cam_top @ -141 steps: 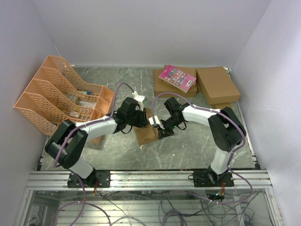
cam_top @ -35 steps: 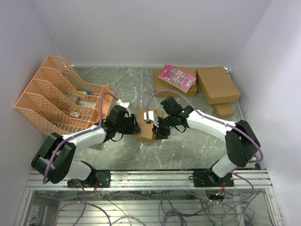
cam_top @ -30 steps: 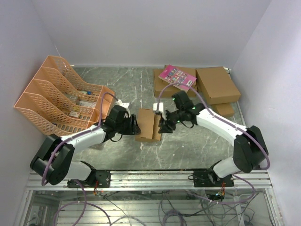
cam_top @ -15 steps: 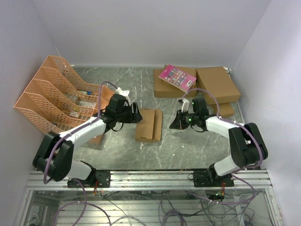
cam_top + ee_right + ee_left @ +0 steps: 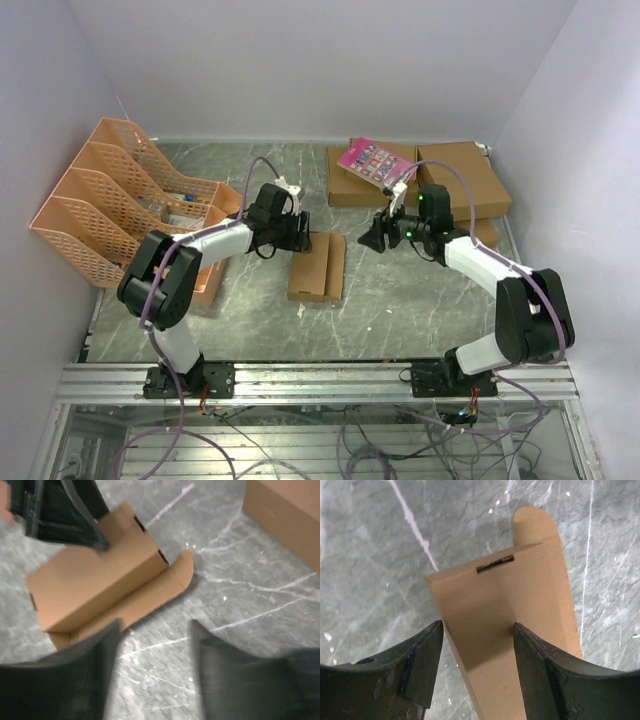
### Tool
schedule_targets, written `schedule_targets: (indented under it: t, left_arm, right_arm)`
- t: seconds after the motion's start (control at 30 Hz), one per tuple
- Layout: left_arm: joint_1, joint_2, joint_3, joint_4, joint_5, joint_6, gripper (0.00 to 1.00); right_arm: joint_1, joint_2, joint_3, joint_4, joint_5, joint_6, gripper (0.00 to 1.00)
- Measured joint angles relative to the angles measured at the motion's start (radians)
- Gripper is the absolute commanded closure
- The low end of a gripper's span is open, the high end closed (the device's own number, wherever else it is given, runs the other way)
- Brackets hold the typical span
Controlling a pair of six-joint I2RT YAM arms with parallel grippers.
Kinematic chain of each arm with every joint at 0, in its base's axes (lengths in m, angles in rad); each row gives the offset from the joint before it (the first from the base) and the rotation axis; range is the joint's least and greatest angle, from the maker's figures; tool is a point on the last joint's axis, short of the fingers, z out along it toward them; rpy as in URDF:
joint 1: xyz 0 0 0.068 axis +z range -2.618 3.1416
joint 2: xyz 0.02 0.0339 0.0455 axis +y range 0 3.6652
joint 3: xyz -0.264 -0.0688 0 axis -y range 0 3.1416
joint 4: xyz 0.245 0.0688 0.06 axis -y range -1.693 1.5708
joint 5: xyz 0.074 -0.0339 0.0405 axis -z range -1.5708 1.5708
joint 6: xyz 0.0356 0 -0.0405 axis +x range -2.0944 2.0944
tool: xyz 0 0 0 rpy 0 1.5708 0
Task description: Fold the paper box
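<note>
- two arms, neither gripping the paper box (image 5: 316, 266); lies flat mid-frame in the top view, long axis running up-down, between the two grippers.
- left gripper (image 5: 303, 241): hovers just over the box's upper end, jaws spread wide, framing the end panel in the wrist view but pinching nothing. probably parked there to press or steady that end.
- right gripper (image 5: 370, 240): off to the right of the box, apart from it, over bare table (image 5: 420, 300). fingers apart, only marble between them, nothing held. blurred in its own wrist view.
- looks mostly formed: closed oblong body, one long flap (image 5: 172, 580) lying flat on the table along the right side in the top view, ending in a rounded tab (image 5: 535, 525). not tucked.
- slot (image 5: 495, 563) cut in the end panel, right under the left jaws; likely where a tab locks in.
- judged step: body done, closing flap left to do. needs one gripper pinning the body while the other lifts the flap over.
- risk: thin light card, could slide or spring open if pushed from one side only.
- bigger brown boxes (image 5: 350, 185) with pink booklet (image 5: 376, 165) upper right, orange file racks (image 5: 110, 205) upper left: well apart, not involved.
</note>
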Motion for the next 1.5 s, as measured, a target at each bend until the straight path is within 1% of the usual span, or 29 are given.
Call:
schedule_targets:
  t: [0.03, 0.07, 0.1, 0.13, 0.17, 0.2, 0.23, 0.3, 0.33, 0.43, 0.5, 0.63, 0.73, 0.83, 0.93, 1.03, 1.1, 1.17, 1.3, 1.37, 1.4, 1.43, 1.47, 1.5]
  left_arm:
    - [0.000, 0.018, 0.019, 0.001, 0.012, 0.019, 0.33]
    - [0.001, 0.033, 0.033, 0.003, 0.022, 0.037, 0.33]
    - [0.001, 0.043, 0.043, 0.004, 0.037, 0.055, 0.33]
    - [0.002, 0.049, 0.047, 0.008, 0.047, 0.068, 0.33]
    - [0.002, 0.055, 0.049, 0.014, 0.063, 0.085, 0.34]
    - [0.002, 0.057, 0.051, 0.018, 0.075, 0.097, 0.34]
    - [0.002, 0.061, 0.052, 0.025, 0.092, 0.111, 0.35]
    - [0.002, 0.067, 0.052, 0.039, 0.124, 0.135, 0.37]
    - [0.002, 0.071, 0.051, 0.050, 0.146, 0.150, 0.37]
    - [0.002, 0.084, 0.050, 0.081, 0.206, 0.183, 0.38]
    - [0.002, 0.094, 0.049, 0.103, 0.245, 0.202, 0.39]
    - [-0.005, 0.113, 0.049, 0.137, 0.305, 0.235, 0.39]
    - [-0.017, 0.124, 0.055, 0.143, 0.333, 0.268, 0.38]
    - [-0.047, 0.145, 0.090, 0.132, 0.341, 0.306, 0.37]
    - [-0.076, 0.149, 0.108, 0.130, 0.316, 0.325, 0.35]
    - [-0.094, 0.115, 0.099, 0.138, 0.236, 0.309, 0.34]
    - [-0.093, 0.046, 0.072, 0.155, 0.166, 0.278, 0.33]
    - [-0.090, -0.043, 0.041, 0.176, 0.092, 0.238, 0.32]
    - [-0.078, -0.291, -0.047, 0.208, -0.058, 0.118, 0.32]
    - [-0.073, -0.409, -0.114, 0.218, -0.102, 0.037, 0.36]
    - [-0.071, -0.470, -0.161, 0.221, -0.115, -0.006, 0.41]
    - [-0.070, -0.528, -0.210, 0.225, -0.124, -0.060, 0.48]
    - [-0.069, -0.593, -0.273, 0.226, -0.129, -0.123, 0.58]
    - [-0.069, -0.668, -0.353, 0.222, -0.134, -0.194, 0.75]
  right_arm:
    - [-0.010, -0.021, 0.000, 0.008, -0.021, -0.027, 0.13]
    - [-0.020, -0.035, -0.002, 0.025, -0.039, -0.043, 0.11]
    - [-0.032, -0.038, -0.003, 0.051, -0.067, -0.052, 0.15]
    - [-0.042, -0.028, -0.002, 0.074, -0.094, -0.055, 0.22]
    - [-0.063, 0.014, 0.019, 0.083, -0.155, -0.055, 0.24]
    - [-0.077, 0.055, 0.043, 0.080, -0.196, -0.061, 0.25]
    - [-0.095, 0.127, 0.088, 0.063, -0.235, -0.062, 0.25]
    - [-0.114, 0.229, 0.128, 0.055, -0.261, -0.066, 0.25]
    - [-0.122, 0.255, 0.122, 0.047, -0.261, -0.066, 0.27]
    - [-0.127, 0.266, 0.087, 0.024, -0.272, -0.042, 0.31]
    - [-0.125, 0.266, 0.072, 0.046, -0.277, -0.005, 0.35]
    - [-0.125, 0.252, 0.021, 0.066, -0.275, 0.056, 0.36]
    - [-0.132, 0.240, 0.005, 0.057, -0.270, 0.075, 0.39]
    - [-0.163, 0.208, 0.007, 0.017, -0.273, 0.045, 0.36]
    - [-0.195, 0.119, 0.017, -0.052, -0.272, -0.069, 0.33]
    - [-0.202, -0.002, 0.031, -0.079, -0.291, -0.170, 0.32]
    - [-0.200, -0.066, 0.050, -0.066, -0.321, -0.209, 0.31]
    - [-0.192, -0.072, 0.066, -0.067, -0.328, -0.220, 0.30]
    - [-0.155, 0.001, 0.166, -0.131, -0.318, -0.243, 0.29]
    - [-0.118, 0.053, 0.223, -0.166, -0.305, -0.247, 0.29]
    - [-0.101, 0.072, 0.240, -0.174, -0.301, -0.245, 0.29]
    - [-0.082, 0.093, 0.257, -0.182, -0.298, -0.238, 0.29]
    - [-0.065, 0.116, 0.271, -0.188, -0.294, -0.230, 0.29]
    - [-0.047, 0.142, 0.288, -0.202, -0.292, -0.222, 0.29]
